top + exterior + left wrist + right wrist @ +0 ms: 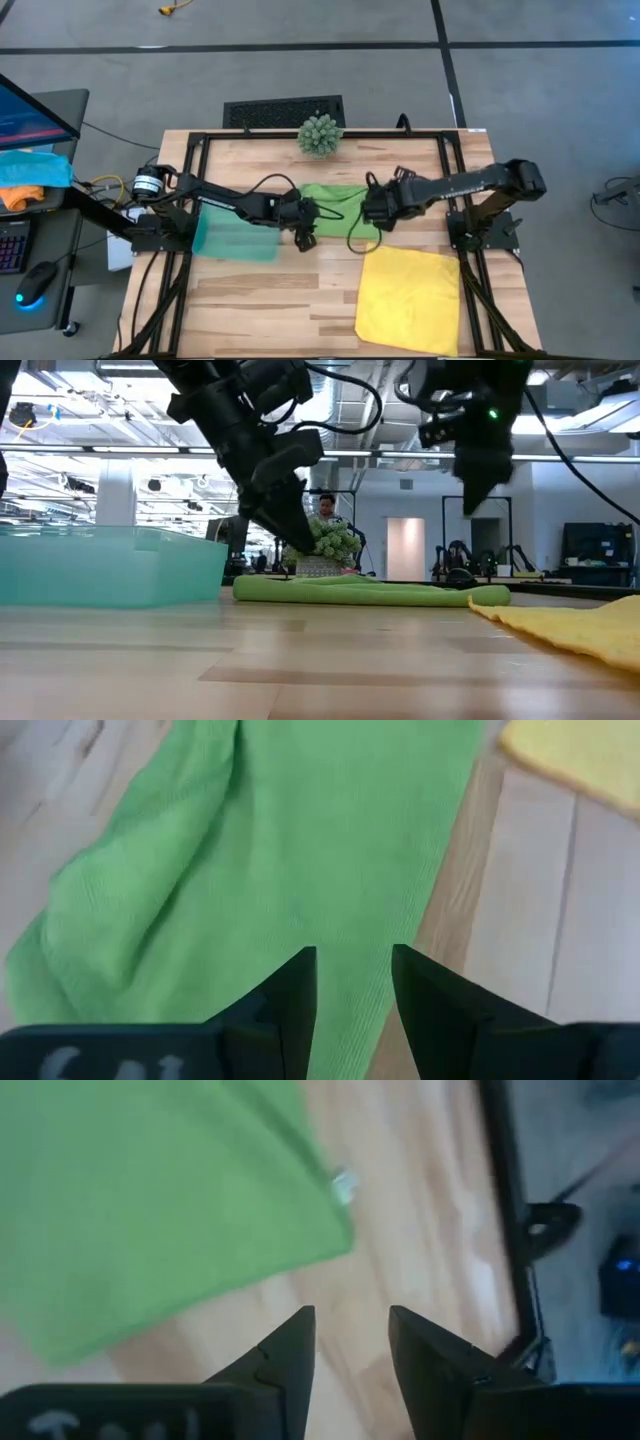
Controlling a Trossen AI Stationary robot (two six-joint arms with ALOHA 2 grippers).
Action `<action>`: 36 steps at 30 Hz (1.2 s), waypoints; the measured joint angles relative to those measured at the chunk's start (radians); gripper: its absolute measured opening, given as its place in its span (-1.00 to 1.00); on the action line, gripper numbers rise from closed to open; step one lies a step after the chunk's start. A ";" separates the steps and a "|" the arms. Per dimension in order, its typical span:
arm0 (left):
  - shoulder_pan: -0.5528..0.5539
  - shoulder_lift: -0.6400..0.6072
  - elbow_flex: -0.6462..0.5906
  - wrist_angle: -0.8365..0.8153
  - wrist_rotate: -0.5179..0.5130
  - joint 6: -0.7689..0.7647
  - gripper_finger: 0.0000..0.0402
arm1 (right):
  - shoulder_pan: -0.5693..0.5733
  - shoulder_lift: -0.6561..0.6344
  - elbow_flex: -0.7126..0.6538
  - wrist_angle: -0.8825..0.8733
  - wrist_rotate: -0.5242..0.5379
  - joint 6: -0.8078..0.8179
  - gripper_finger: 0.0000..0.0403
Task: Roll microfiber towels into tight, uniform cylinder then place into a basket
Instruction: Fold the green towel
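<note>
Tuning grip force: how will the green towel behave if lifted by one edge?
Likely floppy: the green towel lies limp and creased on the table. Probably light, with a thin profile in the low view. It would likely drape and unfold rather than hold shape.

Green towel [335, 205] – leaf green, plain, fine knit texture in the left wrist view. Yellow towel [408, 298] – bright yellow, plain. Basket [235, 234] – translucent teal-green. Table [280, 300] – light wood planks, pale and tan strips, black frame rails. Spiky ball plant [320, 134] – pale grey-green. Both arms black; fingers [295, 995] dark. Floor grey.
</note>
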 joint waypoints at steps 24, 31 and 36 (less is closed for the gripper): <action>-0.251 -0.032 0.000 -0.327 -0.109 -0.134 -0.60 | 0.468 0.001 -0.194 0.218 0.031 0.504 -0.41; -0.298 -0.178 -0.082 -0.337 -0.184 -0.168 -0.79 | 0.500 0.003 -0.194 0.337 0.089 0.533 -0.41; -0.255 -0.316 -0.224 -0.073 -0.189 -0.086 -0.94 | 0.470 0.003 -0.194 0.373 0.131 0.508 -0.41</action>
